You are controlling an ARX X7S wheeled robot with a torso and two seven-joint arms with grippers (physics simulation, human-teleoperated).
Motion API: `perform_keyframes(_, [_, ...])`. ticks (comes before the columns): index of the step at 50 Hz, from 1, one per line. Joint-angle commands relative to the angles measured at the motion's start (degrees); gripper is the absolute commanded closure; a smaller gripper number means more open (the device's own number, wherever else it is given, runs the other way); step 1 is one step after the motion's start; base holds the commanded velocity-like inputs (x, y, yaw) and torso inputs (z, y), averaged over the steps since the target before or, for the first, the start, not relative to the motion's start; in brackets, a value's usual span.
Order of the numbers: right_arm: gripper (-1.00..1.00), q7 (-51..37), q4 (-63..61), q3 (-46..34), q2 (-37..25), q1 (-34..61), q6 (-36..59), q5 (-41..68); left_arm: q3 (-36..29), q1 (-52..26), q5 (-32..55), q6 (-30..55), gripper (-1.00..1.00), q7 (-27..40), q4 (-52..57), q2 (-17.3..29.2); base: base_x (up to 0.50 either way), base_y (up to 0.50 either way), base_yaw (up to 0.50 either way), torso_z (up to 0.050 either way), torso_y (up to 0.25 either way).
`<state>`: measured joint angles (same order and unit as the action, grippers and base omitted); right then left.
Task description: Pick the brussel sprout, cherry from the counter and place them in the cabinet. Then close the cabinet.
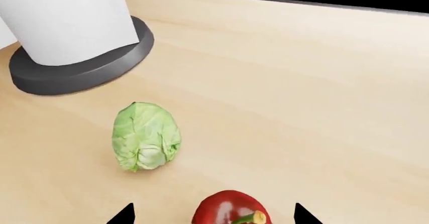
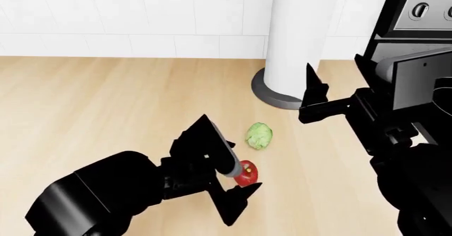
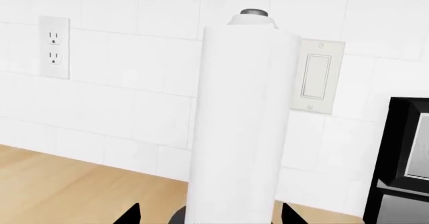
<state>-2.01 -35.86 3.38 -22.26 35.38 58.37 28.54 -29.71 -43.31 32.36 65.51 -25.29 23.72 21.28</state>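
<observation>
The left gripper (image 2: 238, 177) stands wide, its two fingers straddling the cherry (image 2: 246, 173) on the worktop (image 2: 106, 103), the sprout (image 2: 259, 135) lies just beyond toward the paper-towel roll (image 2: 297, 35), and the right gripper (image 2: 310, 96), apparently open, hovers farther off.

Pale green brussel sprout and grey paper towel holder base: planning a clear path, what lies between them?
Only bare beige counter separates the sprout from the base, seen in the left wrist view.
</observation>
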Motion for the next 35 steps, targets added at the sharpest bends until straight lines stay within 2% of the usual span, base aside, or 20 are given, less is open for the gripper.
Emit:
perform_keyframes(1, [-1.0,-0.19,0.46,-0.22,0.01,-0.25,-0.63,-0.05,0.04,1.99,0.28,-2.55,-1.0,-0.36,-1.36,-0.49,0.0,0.0,0.0,0.0,0.0])
perform_keyframes(35, [-1.0,-0.68,1.1,-0.13,-0.55,-0.48,-1.27,0.39,-0.68,4.73,0.31,-5.54,-1.0,-0.32,-4.58,-0.36,0.0,0.0,0.0,0.0,0.0])
